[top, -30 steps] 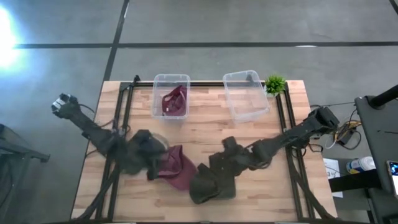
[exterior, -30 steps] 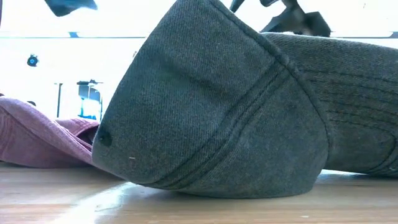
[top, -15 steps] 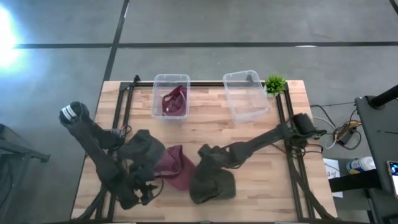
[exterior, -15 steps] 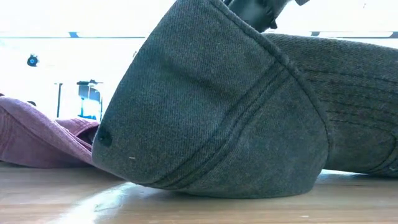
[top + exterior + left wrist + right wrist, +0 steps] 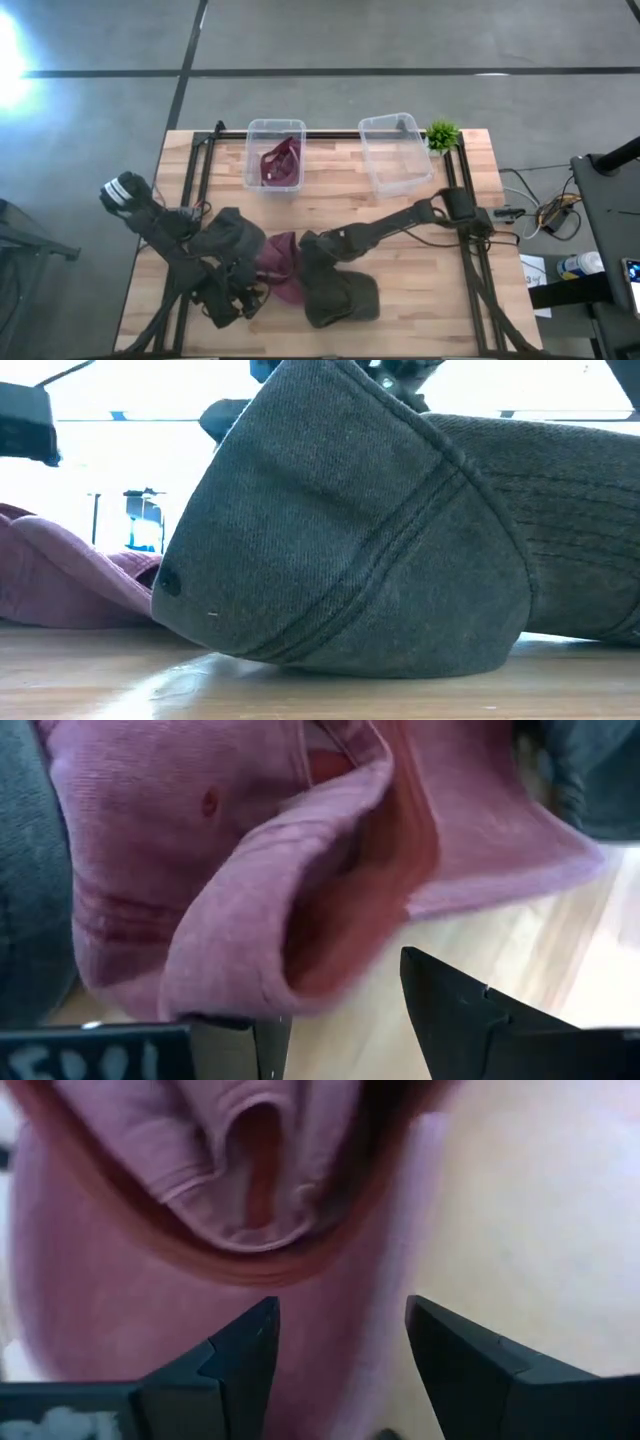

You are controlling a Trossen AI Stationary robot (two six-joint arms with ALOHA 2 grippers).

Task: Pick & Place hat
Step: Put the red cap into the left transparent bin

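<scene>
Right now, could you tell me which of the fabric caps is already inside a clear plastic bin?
The maroon fabric cap in the left clear plastic bin; the other maroon cap and two grey caps lie on the wooden table.

left arm: enters from the table's left edge, elbow raised, forearm reaching down toward the near-centre of the table. left gripper (image 5: pixel 240 298): low, near the front edge, its two dark fingers (image 5: pixel 470 1015) spread apart. right arm: stretched long and low from the right side, running diagonally toward the table's centre. right gripper (image 5: pixel 312 252): just right of the left one, fingers (image 5: pixel 240 1350) parted, pointing down.
</scene>
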